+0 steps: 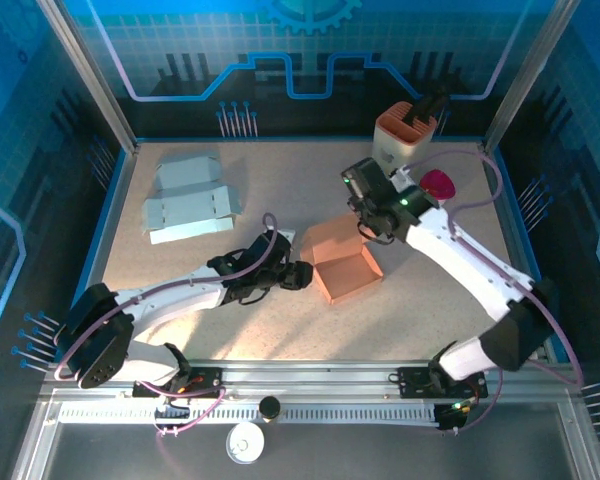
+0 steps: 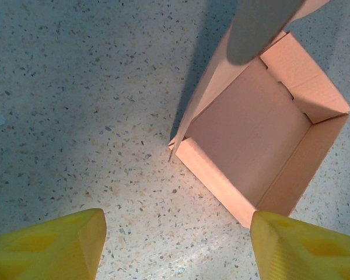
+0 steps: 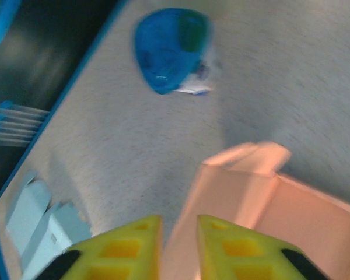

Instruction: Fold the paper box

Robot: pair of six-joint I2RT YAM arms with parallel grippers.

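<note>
Where the table (image 1: 280, 170) reaches its far left corner, we see an opened-out pale blue cardboard box (image 1: 188, 198) lying well apart from everything else. Moving right, the left arm stretches from its near-left base toward the middle, and the left gripper (image 1: 298, 275) sits low just beside the left side of the paper box (image 1: 345, 272). From the left wrist, its yellow fingertips (image 2: 52, 248) stand wide apart with only bare table between them, and the box (image 2: 251, 140) lies just ahead, not touched. The box stands at the table's centre, open side up, with one tall flap (image 2: 262, 23) raised along its far-left wall. Further right, the right gripper (image 1: 365, 225) hangs over that far side of the box. From the right wrist, its yellow fingers (image 3: 134, 245) are nearly together, with the flap's edge (image 3: 189, 198) in the narrow gap; through the blur we cannot tell whether they pinch it. At the far right stand an orange and white holder (image 1: 405, 135) and, just nearer, a small magenta object (image 1: 440, 183).
</note>
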